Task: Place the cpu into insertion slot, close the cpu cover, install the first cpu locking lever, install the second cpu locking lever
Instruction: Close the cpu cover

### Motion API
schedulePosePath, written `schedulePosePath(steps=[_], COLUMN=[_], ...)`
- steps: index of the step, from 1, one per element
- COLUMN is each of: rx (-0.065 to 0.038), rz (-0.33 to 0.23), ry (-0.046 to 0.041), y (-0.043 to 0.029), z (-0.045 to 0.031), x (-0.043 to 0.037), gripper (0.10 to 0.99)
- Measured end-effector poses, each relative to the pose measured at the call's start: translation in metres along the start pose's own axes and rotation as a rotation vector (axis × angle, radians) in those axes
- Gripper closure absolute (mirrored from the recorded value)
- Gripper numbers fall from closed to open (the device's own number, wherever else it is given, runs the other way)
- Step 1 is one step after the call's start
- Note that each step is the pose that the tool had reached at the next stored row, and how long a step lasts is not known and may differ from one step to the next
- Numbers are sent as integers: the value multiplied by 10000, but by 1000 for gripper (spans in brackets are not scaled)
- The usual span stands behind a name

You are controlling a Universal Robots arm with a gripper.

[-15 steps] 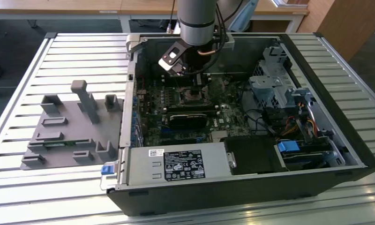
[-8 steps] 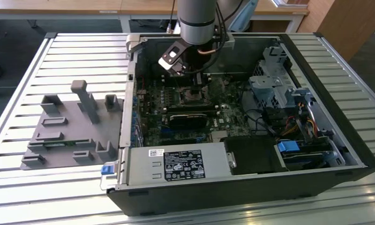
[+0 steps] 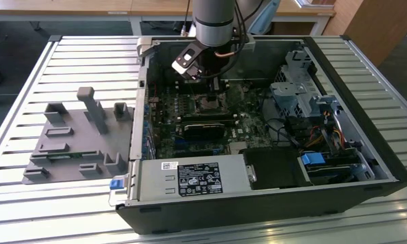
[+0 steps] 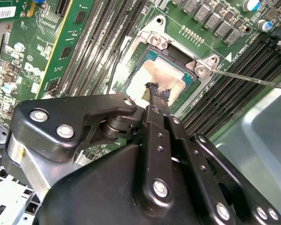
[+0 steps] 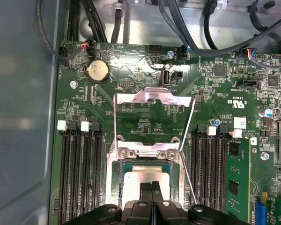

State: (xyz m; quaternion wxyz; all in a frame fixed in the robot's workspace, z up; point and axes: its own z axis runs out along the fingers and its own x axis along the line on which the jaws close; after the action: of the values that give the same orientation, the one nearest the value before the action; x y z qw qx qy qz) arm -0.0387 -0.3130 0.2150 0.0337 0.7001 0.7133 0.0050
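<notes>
Silvery cpu (image 5: 139, 176) lies in the slot (image 5: 113, 178), so I think step one is done. My gripper (image 5: 151, 186) is right above the slot, fingers pressed together, holding nothing. The cover (image 5: 152, 97) lies open beside the slot; closing it needs a gentle push.

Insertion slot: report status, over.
Shut gripper, tips over the cpu. It lies in the insertion slot. The cpu cover stands open, not closed. Nothing else over the slot.
</notes>
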Motion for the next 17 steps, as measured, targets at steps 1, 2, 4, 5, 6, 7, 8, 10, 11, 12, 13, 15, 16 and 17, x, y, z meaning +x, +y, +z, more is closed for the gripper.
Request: schedulePosePath(steps=[1, 2, 4, 5, 6, 7, 8, 10, 11, 12, 13, 15, 16, 17], rx=[0, 0, 0, -1, 0, 0, 0, 0, 0, 0, 0, 0, 0, 0], rz=[0, 0, 0, 0, 0, 0, 0, 0, 0, 0, 0, 0, 0, 0], ry=[-1, 0, 0, 0, 0, 0, 0, 0, 1, 1, 0, 0, 0, 0], y=[0, 1, 2, 2, 3, 3, 3, 5, 6, 7, 7, 9, 10, 10], z=[-6, -14, -31, -40, -48, -57, -66, -91, -105, -119, -134, -164, -179, -191], x=[0, -1, -1, -2, -2, -2, -3, -4, -4, -5, -6, -7, -7, -8], gripper=[980, 980, 980, 980, 980, 980, 980, 980, 980, 980, 980, 980, 980, 980])
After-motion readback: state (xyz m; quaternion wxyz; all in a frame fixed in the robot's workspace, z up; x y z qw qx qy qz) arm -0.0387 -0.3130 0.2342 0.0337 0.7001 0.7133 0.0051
